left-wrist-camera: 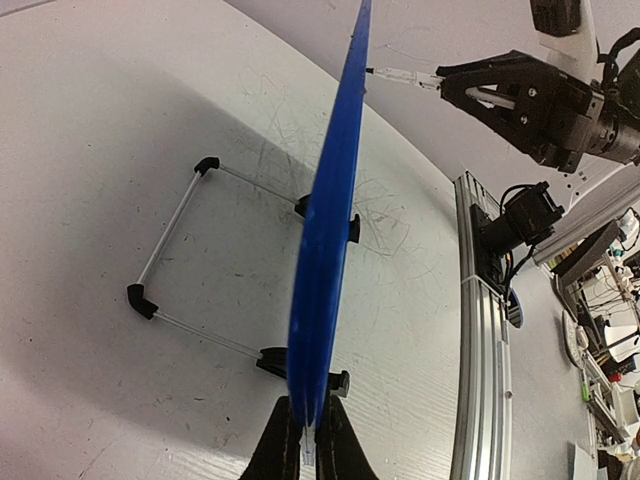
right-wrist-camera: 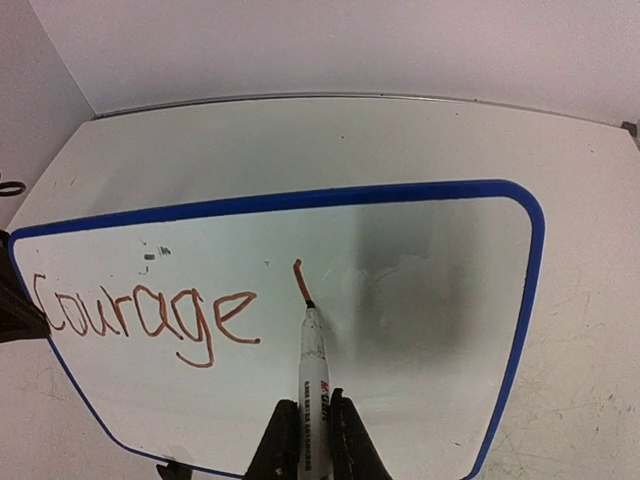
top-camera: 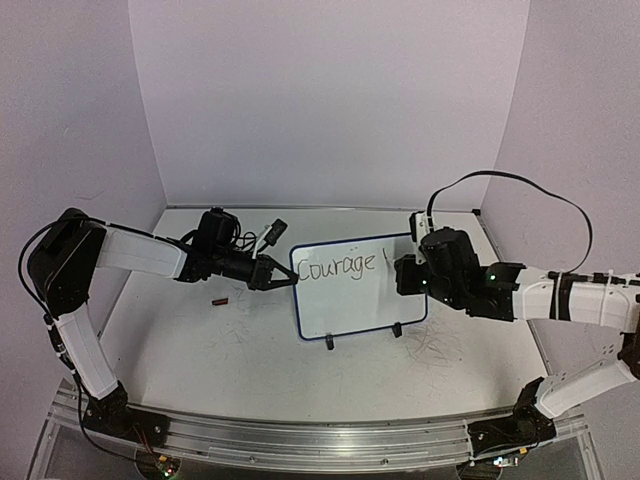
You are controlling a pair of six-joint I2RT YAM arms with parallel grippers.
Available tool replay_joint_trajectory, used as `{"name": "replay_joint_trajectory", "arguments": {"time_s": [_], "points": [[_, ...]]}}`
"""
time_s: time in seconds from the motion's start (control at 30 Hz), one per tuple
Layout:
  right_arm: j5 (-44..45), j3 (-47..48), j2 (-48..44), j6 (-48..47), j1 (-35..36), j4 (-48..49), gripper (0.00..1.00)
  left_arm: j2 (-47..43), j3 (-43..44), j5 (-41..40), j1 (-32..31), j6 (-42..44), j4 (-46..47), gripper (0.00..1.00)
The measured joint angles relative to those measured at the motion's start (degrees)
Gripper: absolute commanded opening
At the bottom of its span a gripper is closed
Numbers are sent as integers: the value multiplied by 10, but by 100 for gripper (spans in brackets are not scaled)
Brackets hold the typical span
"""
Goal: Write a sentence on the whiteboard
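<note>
- The table (top-camera: 200, 360) is pale and covered in faint grey scratches. Plain lilac-white walls (top-camera: 330, 100) close it in on three sides, and an aluminium rail (top-camera: 300, 435) runs along its near edge.
- The whiteboard (top-camera: 350, 305) stands upright near the middle of the table on a wire stand (left-wrist-camera: 175, 270) with black feet.
- The sentence (right-wrist-camera: 150, 315) so far reads "Courage" in reddish-brown, followed by one short slanted stroke (right-wrist-camera: 299, 280).
- The left gripper (left-wrist-camera: 305, 440) is clamped on the whiteboard's blue left edge.
- The right gripper (right-wrist-camera: 313, 410) is closed around a marker (right-wrist-camera: 313, 360), whose tip touches the bottom of the stroke.
- The red print on the marker's barrel is too small to read.
- A small brown item (top-camera: 219, 300) lies on the table left of the whiteboard, too small to identify.
</note>
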Motion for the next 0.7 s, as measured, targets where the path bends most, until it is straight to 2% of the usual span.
{"name": "replay_joint_trajectory", "arguments": {"time_s": [0.7], "points": [[-6,-25,-16,32,0,-11,0,0,0,0,-1,1,0,0]]}}
